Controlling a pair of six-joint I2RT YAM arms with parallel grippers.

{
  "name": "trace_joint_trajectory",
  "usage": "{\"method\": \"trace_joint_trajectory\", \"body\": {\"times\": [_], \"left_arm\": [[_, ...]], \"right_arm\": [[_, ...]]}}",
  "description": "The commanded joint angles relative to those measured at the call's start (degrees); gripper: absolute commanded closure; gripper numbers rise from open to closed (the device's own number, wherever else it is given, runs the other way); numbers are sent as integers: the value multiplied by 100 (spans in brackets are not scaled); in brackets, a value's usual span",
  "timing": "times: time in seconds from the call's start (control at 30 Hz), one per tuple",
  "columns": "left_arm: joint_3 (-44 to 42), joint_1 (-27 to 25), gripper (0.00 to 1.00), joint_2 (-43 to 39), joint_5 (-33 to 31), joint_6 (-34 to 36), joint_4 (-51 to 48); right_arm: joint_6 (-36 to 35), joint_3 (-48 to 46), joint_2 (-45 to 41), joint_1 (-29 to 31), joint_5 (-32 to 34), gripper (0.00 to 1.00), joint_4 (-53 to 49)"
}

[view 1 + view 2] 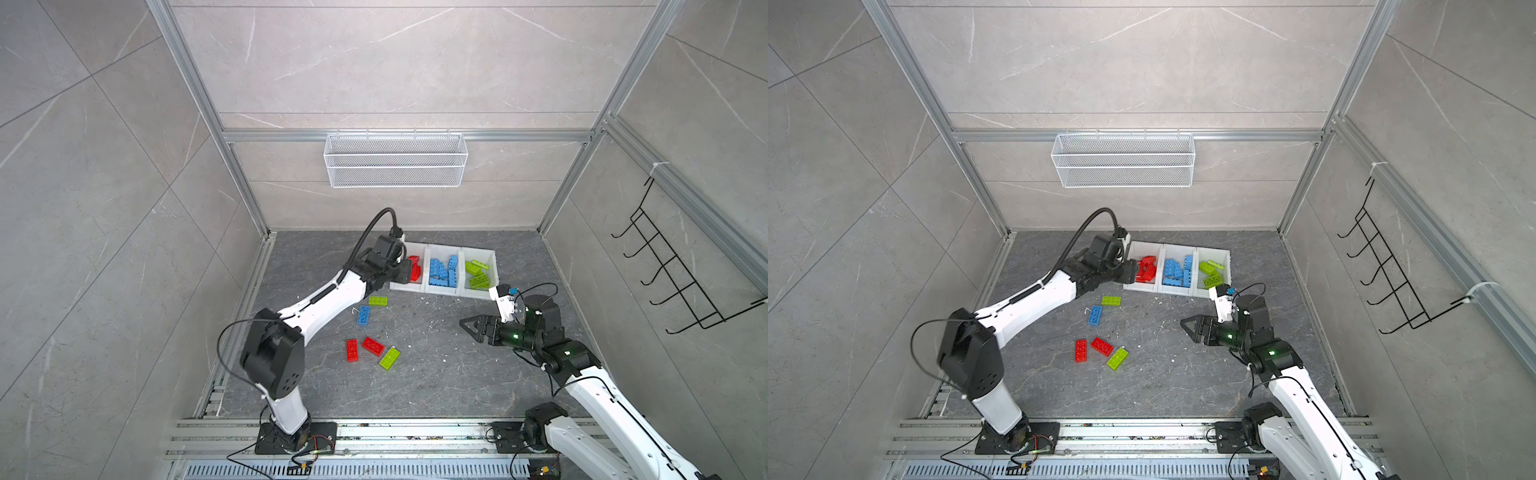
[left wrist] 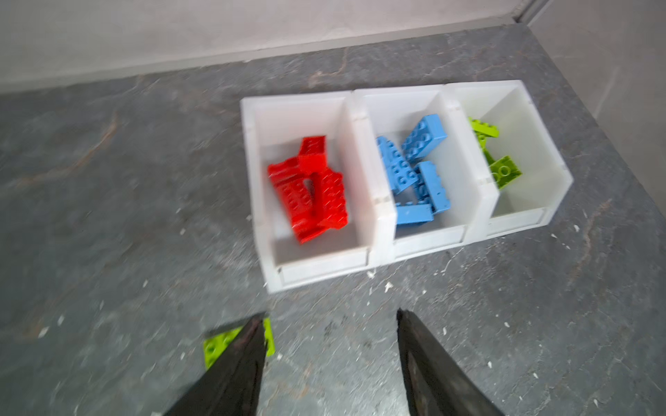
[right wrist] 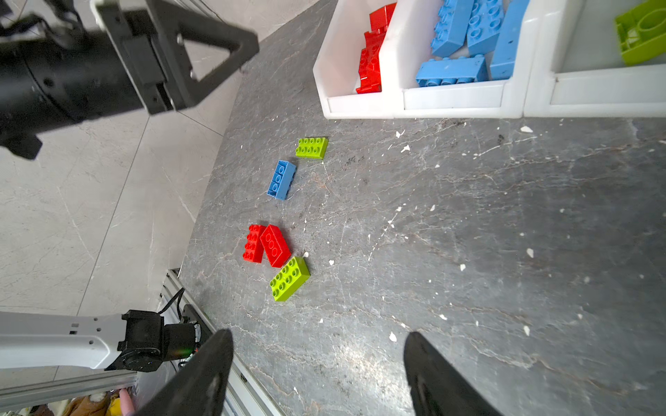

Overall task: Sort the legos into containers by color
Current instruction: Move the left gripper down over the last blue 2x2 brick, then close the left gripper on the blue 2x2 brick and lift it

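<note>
- Grey tiled walls enclose a dark stone desk (image 1: 436,386); a wire basket (image 1: 395,160) hangs on the back wall and a black hook rack (image 1: 673,274) on the side wall.
- Bins (image 1: 444,292): three white open-top bins joined in a row at the back of the desk, with their low front lips towards the arms.
- Left bin (image 2: 317,270): holds the red bricks (image 2: 310,191), heaped and tilted against one another.
- Middle bin (image 2: 429,243): holds the blue bricks (image 2: 414,169), some flat and some on edge.
- Right bin (image 2: 519,218): holds the green bricks (image 2: 504,171), lying towards its back.
- Loose bricks, all flat on the desk in front of the left bin:
- The far green brick (image 1: 377,300) lies nearest the bins, with the blue brick (image 1: 363,315) just beside it.
- Further forward, the outer red brick (image 1: 352,350), the inner red brick (image 1: 372,346) and the near green brick (image 1: 389,358) lie close together in a cluster.
- Left tool (image 2: 331,315): in both top views it hangs at the outer wall of the left bin. The blurred wrist view shows its fingers (image 2: 245,360) spread apart with nothing between them. The far green brick is partly hidden behind one finger.
- Right tool (image 3: 318,333): its fingers (image 3: 209,367) are spread apart and empty. In both top views it is held above the desk in front of the right bin. It points towards the loose bricks and is well apart from them.
</note>
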Motion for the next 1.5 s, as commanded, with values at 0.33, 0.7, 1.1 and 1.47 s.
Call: {"method": "trace_joint_trajectory", "body": {"times": [0.33, 0.7, 1.1, 1.47], "left_arm": [[-2357, 117, 26, -893, -939, -956, 87], [-2155, 195, 27, -122, -1145, -743, 186], [-1768, 368, 48, 621, -879, -542, 269], [-1659, 401, 60, 790, -898, -533, 241]], "right_arm": [[213, -198, 113, 16, -97, 22, 548], [264, -303, 93, 16, -92, 22, 610], [123, -279, 90, 20, -32, 22, 440], [-50, -247, -13, 18, 53, 22, 254]]}}
